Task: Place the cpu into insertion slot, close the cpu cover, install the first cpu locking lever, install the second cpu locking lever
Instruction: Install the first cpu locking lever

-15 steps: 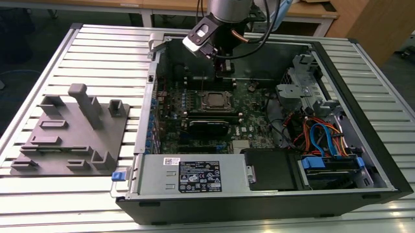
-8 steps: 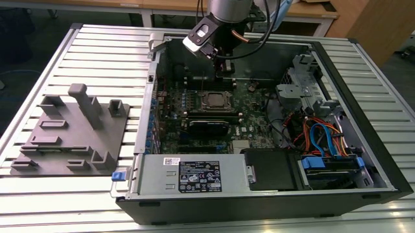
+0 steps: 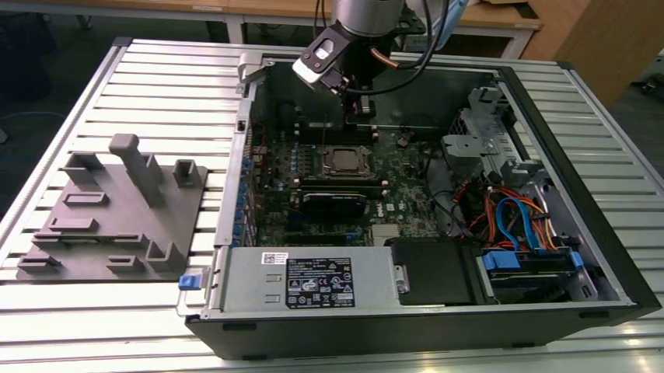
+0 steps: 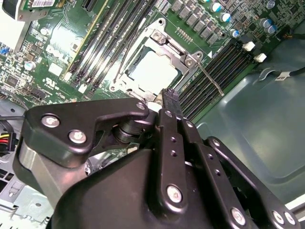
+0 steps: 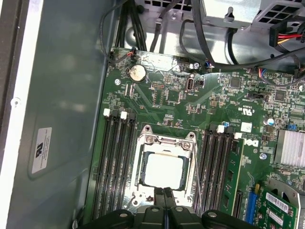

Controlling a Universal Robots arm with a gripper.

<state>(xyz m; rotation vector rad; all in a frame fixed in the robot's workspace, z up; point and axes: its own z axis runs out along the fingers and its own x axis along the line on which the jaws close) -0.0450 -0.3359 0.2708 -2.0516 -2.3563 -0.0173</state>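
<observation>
One cpu sits flat in the one insertion slot on the green motherboard. One cpu cover lies down around it. Two wire levers: one on one side, one on the opposite side; can't tell if latched. One gripper, fingers pressed together, holding nothing, tips just beside the slot's edge; contact unclear.

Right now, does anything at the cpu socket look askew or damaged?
Nothing looks damaged. The cpu lies square under the cover. One thin lever angles away from the cover, so it may be unlatched. The gripper is at the cover's edge.
</observation>
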